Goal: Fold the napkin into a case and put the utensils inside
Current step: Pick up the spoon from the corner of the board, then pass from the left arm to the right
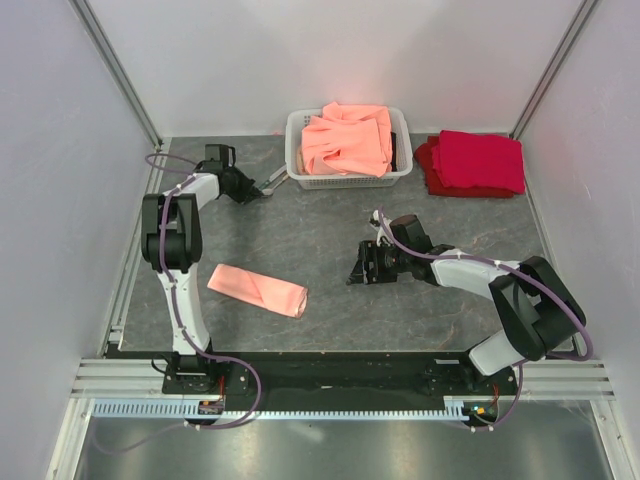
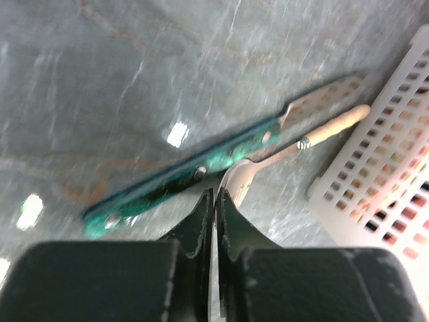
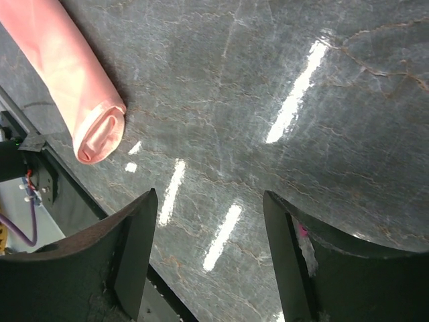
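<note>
The pale-pink napkin (image 1: 257, 288) lies folded into a long flat case on the table at the front left; its open end shows in the right wrist view (image 3: 99, 131). A teal-handled knife (image 2: 181, 178) and a spoon (image 2: 295, 144) with a pale handle lie side by side next to the basket. My left gripper (image 1: 264, 190) (image 2: 215, 193) is at the spoon's bowl, its jaws closed with only a thin slit, gripping the bowl's edge. My right gripper (image 1: 356, 268) (image 3: 209, 198) hovers open and empty over bare table to the right of the napkin.
A white slotted basket (image 1: 300, 150) (image 2: 382, 154) heaped with orange-salmon cloths (image 1: 348, 138) stands at the back centre, right beside the utensils. Deep red folded cloths (image 1: 480, 162) lie at the back right. White walls close in on both sides.
</note>
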